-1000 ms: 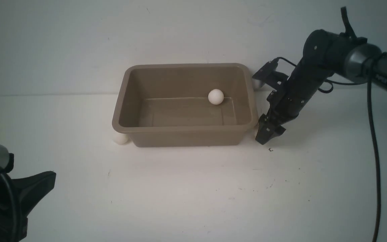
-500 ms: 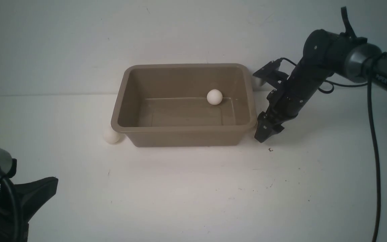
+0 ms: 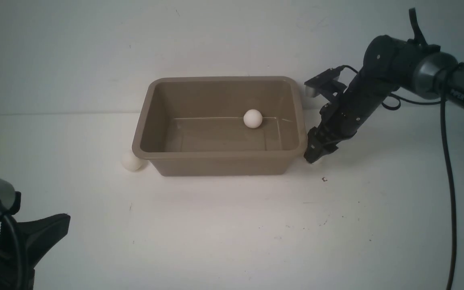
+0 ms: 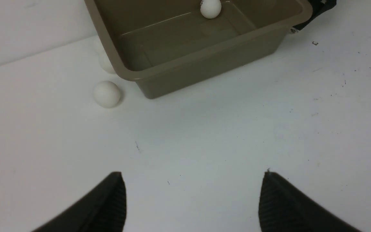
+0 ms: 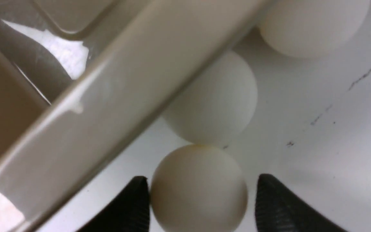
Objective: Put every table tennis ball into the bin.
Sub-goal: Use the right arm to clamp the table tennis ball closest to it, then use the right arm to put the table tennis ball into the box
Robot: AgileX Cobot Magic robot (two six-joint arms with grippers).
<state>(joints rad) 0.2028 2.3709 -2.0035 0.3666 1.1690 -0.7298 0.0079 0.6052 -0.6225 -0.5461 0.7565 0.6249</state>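
White desk (image 3: 232, 225), flecked with small dark specks, under a plain pale wall (image 3: 95, 48). Taupe bin (image 3: 220, 154) at mid-desk, toward the wall.

Hard to see from the front: everything on the bin's right side, behind the tub and the right arm (image 3: 377, 88). Shown only by the right wrist camera, three balls there in a row along the flared rim. Nearest ball (image 5: 199, 190) between the fingers. Middle ball (image 5: 216, 100) touching it or nearly so, tucked partly under the rim. Far ball (image 5: 311, 25) cut off by the frame edge. At the bin's left side, a hidden ball (image 4: 106, 64), half covered by the rim and caught only by the left wrist camera.

In plain sight: one table tennis ball (image 3: 253, 119) inside the bin, at the far wall, right of centre. Corner ball (image 3: 131, 160) on the desk, just beside the bin's near left corner.

Low at the bin's near right corner, right fingers (image 5: 130, 206) drawn in around the nearest ball, one pad against it, the other a sliver off. Gripped or not: impossible to tell. At the near left of the desk, left fingers (image 4: 108, 203) spread wide, well apart from the bin, holding and touching nothing.
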